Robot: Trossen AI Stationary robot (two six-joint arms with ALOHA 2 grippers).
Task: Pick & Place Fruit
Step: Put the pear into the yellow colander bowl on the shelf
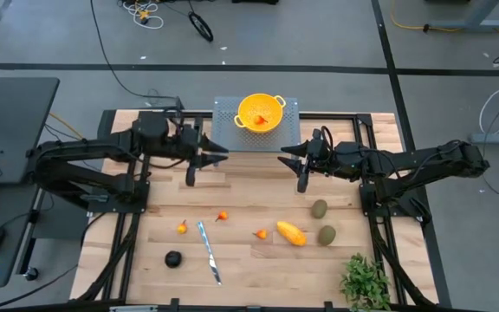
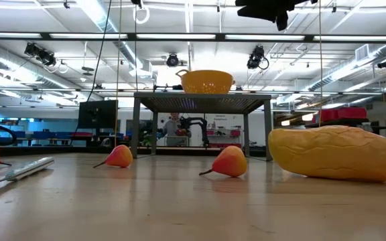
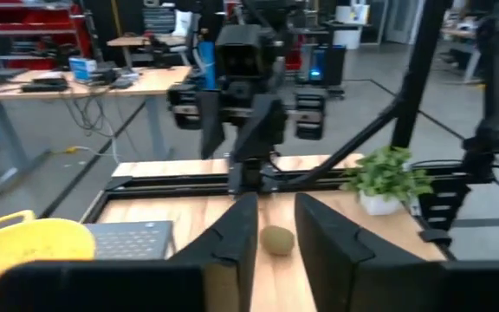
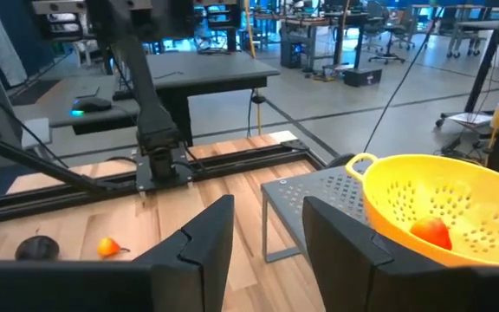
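A yellow colander (image 1: 261,113) stands on a grey perforated stand (image 1: 275,134) at the table's far edge, with one orange-red fruit (image 4: 430,232) inside. On the near half of the table lie three small orange-red fruits (image 1: 182,228) (image 1: 223,216) (image 1: 261,233), a yellow-orange oblong (image 1: 291,233), two olive-green ovals (image 1: 319,208) (image 1: 327,235) and a dark round fruit (image 1: 173,258). My left gripper (image 1: 219,156) and right gripper (image 1: 288,156) hover level above the table, facing each other in front of the stand. Both are open, the left narrowly, with nothing between the fingers (image 3: 275,208) (image 4: 268,208).
A slim silver knife (image 1: 209,251) lies between the dark fruit and the orange-red ones. A leafy green plant (image 1: 366,282) stands at the near right corner. Black rails frame the wooden tabletop (image 1: 249,186). Bare wood lies under both grippers.
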